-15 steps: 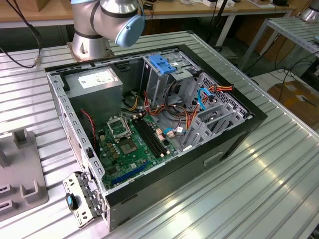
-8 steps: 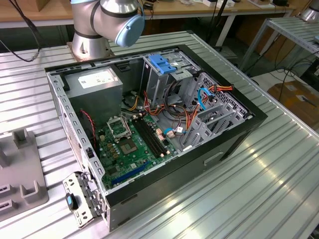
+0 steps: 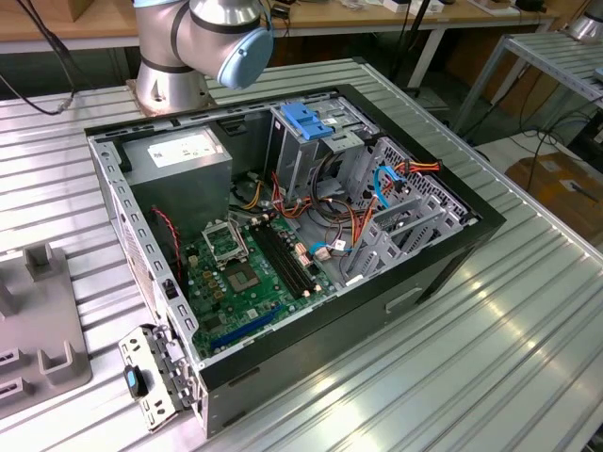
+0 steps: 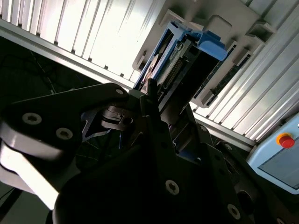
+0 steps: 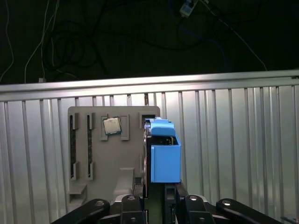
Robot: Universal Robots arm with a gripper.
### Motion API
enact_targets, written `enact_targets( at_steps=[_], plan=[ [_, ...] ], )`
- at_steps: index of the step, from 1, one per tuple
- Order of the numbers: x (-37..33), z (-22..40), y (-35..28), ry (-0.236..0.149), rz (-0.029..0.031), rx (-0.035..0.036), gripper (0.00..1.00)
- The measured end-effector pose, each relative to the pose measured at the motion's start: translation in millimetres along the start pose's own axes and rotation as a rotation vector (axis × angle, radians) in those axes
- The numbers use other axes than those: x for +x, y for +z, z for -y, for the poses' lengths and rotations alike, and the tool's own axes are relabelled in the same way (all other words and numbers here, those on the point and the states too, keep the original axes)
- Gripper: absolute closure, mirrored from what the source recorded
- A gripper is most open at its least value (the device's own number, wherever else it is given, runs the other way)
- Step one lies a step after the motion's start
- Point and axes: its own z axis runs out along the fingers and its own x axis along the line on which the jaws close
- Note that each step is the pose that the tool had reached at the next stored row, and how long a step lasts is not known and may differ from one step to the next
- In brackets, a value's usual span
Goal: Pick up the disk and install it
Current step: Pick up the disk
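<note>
In the first wrist view the claw (image 5: 161, 204) is pressed in from 2 sides on the near end of the disk (image 5: 164, 156). It pinches the disk edge-on, so the bright blue carrier stands straight out from it. The second wrist view shows the same hold, with the drive's connector edge and blue frame reaching away from the claw. Just beyond, the disk's far end is over the slotted holder of a grey parts tray (image 5: 86, 144), which also carries a small square processor chip (image 5: 111, 125). I cannot tell whether the disk touches that holder or is clear of it. The tray lies on the ribbed metal counter (image 5: 233, 149). In the exterior view the open computer case (image 3: 311, 339) takes the middle of the frame, with its drive cage (image 3: 300, 160) at upper centre, below the arm's base (image 3: 170, 85). By my judgement the step in hand is the pick-up, with the grip made. The install is not yet done, and it calls for keeping the carrier square to the cage's rails and clear of the loose cables (image 3: 363, 226) beside it.
</note>
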Motion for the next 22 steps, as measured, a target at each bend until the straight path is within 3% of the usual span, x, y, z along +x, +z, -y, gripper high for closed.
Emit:
enact_targets(
  at_steps=[10,14,22],
  plan=[
    [0.0,0.0,-1.8,0.0,0.0001,0.0001,0.65],
    [-0.2,0.1,-6.4,0.0,0.0001,0.0,0.65],
    [-0.5,0.3,-21.9,0.0,0.0001,0.0,0.65]
  ],
)
